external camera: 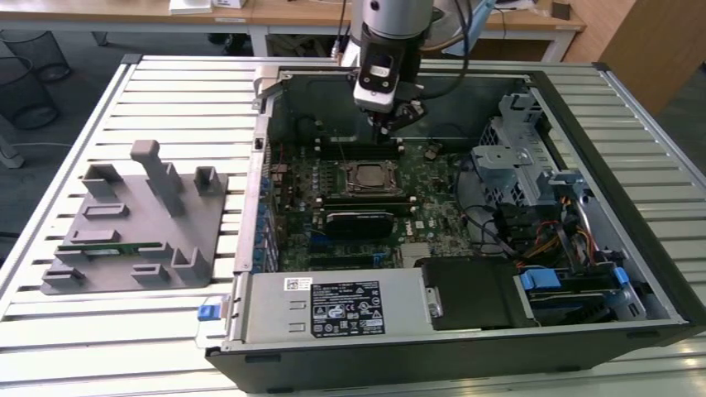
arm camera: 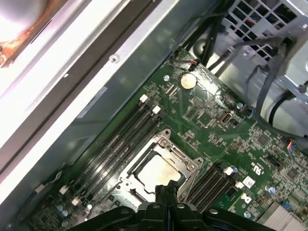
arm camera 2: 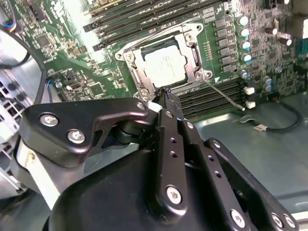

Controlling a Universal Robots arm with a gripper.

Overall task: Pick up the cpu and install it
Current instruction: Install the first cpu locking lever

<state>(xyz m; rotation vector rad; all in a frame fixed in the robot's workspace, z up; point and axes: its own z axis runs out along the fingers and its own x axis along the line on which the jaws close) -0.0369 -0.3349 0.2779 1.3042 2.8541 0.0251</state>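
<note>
Hovering gripper (arm camera 2: 166, 91) over open computer case (external camera: 617, 273), fingertips pressed together, empty; cpu (arm camera 2: 165, 65) sits seated in motherboard (arm camera: 211, 120) socket just beyond the tips

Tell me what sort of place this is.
Likely a robotics lab or test workshop: an opened computer case lies on a slatted metal table beside a grey fixture block, with desks and wire bins behind.
</note>
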